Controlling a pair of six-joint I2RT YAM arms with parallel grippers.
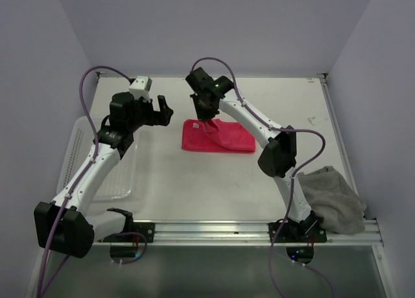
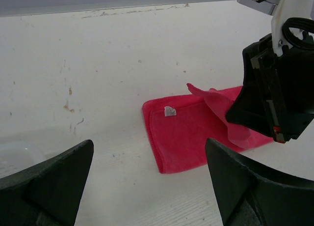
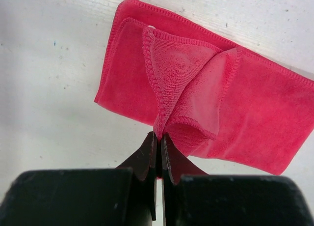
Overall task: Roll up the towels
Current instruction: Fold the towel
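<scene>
Basket [image 1: 127, 181]: white perforated plastic, rounded rectangle with low walls, well to the left of the pink towel [image 1: 227, 140]; the left arm crosses above it. Left tool [image 1: 164, 110]: black, its two fingers spread as wide as they go with nothing between them, held above the worktop [image 1: 194, 181] just left of the pink towel; its wrist view shows the dark fingers [image 2: 54, 179] framing that towel's [image 2: 179, 142] near end. Pink towel: bright pink-red terry cloth with a stitched hem, folded into a flat rectangle at mid-worktop, a small white label [image 2: 170, 111] on its upper layer. Right tool [image 1: 209, 120]: over the pink towel's left half, fingers pressed together on a raised edge of the top layer, which peaks into a soft tented fold [image 3: 184, 96] while the rest of the cloth [image 3: 265, 123] lies flat. Grey towel [image 1: 334, 197]: taupe, soft, crumpled in a loose heap, well to the right of and nearer than the pink towel, beside the right arm's base. Worktop: white, matt, lightly scuffed.
</scene>
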